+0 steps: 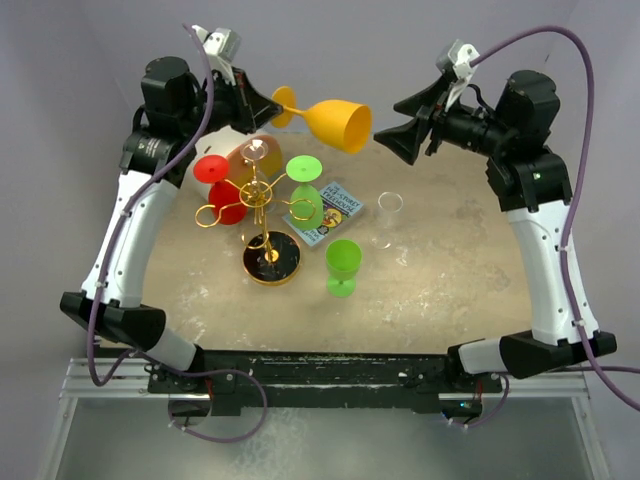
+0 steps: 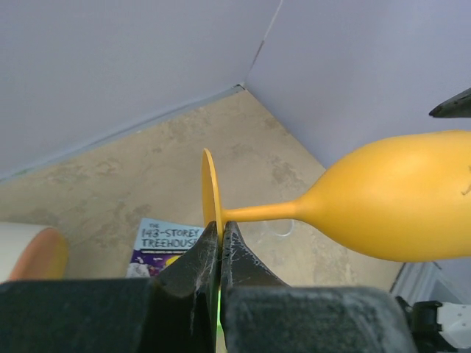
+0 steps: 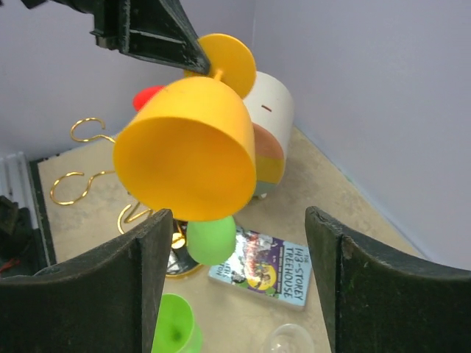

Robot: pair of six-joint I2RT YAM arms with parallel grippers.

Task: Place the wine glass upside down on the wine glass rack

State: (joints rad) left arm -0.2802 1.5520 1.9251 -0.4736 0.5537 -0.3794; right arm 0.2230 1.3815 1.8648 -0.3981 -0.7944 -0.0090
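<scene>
The left gripper (image 2: 221,239) is clamped on the edge of the foot of the yellow wine glass (image 2: 397,198) and holds it sideways in mid-air. The bowl's mouth faces the right gripper (image 1: 402,127), whose jaws stand wide and apart from it. The wine glass rack (image 1: 262,205) stands on the table (image 1: 450,290) below the glass.

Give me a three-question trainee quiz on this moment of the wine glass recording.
1. True or false: the left gripper is shut on the round foot of the orange plastic wine glass.
2. The right gripper is: A) open, facing the glass's mouth; B) shut on its bowl; C) shut on its stem.
3. Fill in: the glass is held ____ in the air, not yet on the gold wire tree-shaped rack.
Key: 1 true; 2 A; 3 sideways.
</scene>
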